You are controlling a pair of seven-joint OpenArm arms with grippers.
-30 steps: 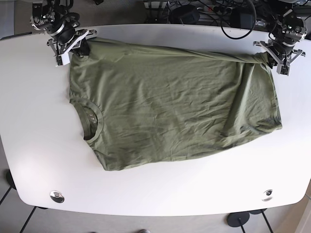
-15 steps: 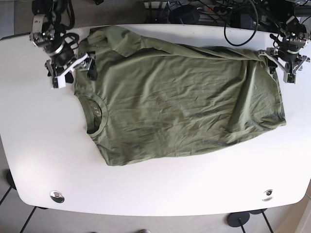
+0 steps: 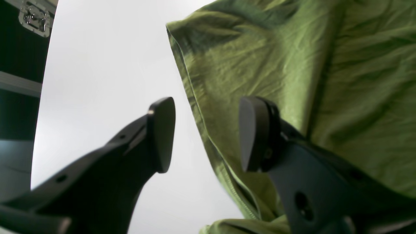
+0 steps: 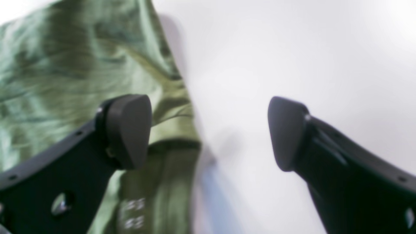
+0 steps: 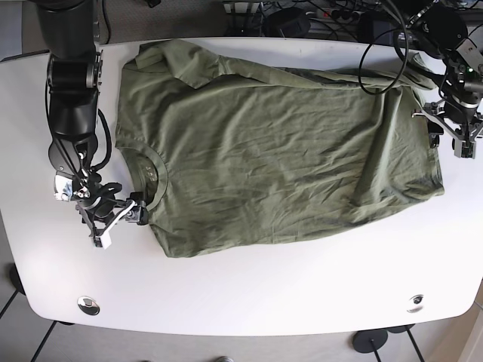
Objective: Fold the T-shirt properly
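Observation:
The olive-green T-shirt lies spread on the white table, with its collar at the left and a sleeve bunched at the far left corner. My right gripper is open and low over the table, just left of the shirt's near shoulder. In the blurred right wrist view the gripper is open; the shirt lies under its left finger. My left gripper is open at the shirt's right hem. In the left wrist view the gripper is open, with the hem edge of the shirt running between its jaws.
Two metal discs sit near the table's front edge. Cables and dark gear lie behind the far edge. A dark case shows beyond the table edge in the left wrist view.
Both grippers have left the shirt's far corners. The right one came forward along the table's left side to beside the collar. The left one moved a little nearer along the right hem.

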